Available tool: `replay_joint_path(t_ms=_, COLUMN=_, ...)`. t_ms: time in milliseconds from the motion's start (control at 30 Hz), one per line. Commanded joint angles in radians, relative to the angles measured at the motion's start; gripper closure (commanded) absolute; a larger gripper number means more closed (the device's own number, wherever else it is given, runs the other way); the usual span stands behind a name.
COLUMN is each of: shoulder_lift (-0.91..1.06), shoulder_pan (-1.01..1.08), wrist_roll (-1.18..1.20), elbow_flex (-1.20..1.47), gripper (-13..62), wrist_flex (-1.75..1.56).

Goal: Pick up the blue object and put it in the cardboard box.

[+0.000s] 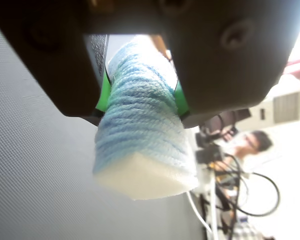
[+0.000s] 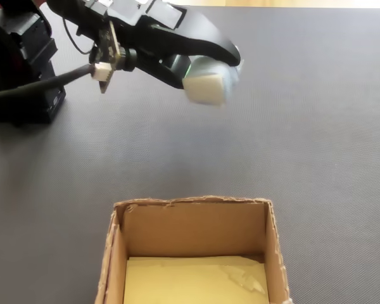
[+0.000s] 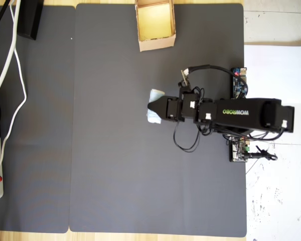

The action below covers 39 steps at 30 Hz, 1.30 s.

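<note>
The blue object (image 1: 140, 130) is a pale blue-white fuzzy roll, and it fills the middle of the wrist view between two dark jaws with green pads (image 1: 104, 95). My gripper (image 1: 140, 92) is shut on it. In the fixed view the gripper (image 2: 206, 73) holds the roll (image 2: 206, 87) in the air above the grey mat, well behind the cardboard box (image 2: 193, 225). From overhead the roll (image 3: 154, 106) shows at the gripper's (image 3: 151, 106) left tip, straight below the box (image 3: 155, 44) at the mat's top edge.
A dark grey mat (image 3: 115, 165) covers the table. White cables (image 3: 12, 65) and a black unit (image 3: 30, 20) lie at the left in the overhead view. The arm's base and circuit boards (image 3: 239, 145) sit at the right edge, beside white paper (image 3: 276, 73).
</note>
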Motion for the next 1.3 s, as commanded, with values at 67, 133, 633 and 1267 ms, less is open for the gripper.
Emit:
replay_joint_path(t_ms=67, shoulder_lift=0.044, shoulder_pan=0.064, wrist_roll=-0.009, elbow_flex=-0.038, gripper=47.3, wrist_flex=-0.143)
replay_joint_path(t_ms=133, shoulder_lift=0.049, shoulder_pan=0.175, wrist_roll=-0.02, elbow_flex=-0.077, gripper=47.3, wrist_flex=-0.153)
replay_joint_path(t_ms=633, shoulder_lift=-0.278, shoulder_pan=0.538, wrist_roll=-0.04, elbow_flex=-0.417, gripper=47.4, wrist_flex=-0.149)
replay_joint_path(t_ms=1267, shoulder_lift=-0.583, shoulder_pan=0.687, wrist_roll=-0.051, elbow_flex=-0.844, gripper=20.7, wrist_flex=0.189)
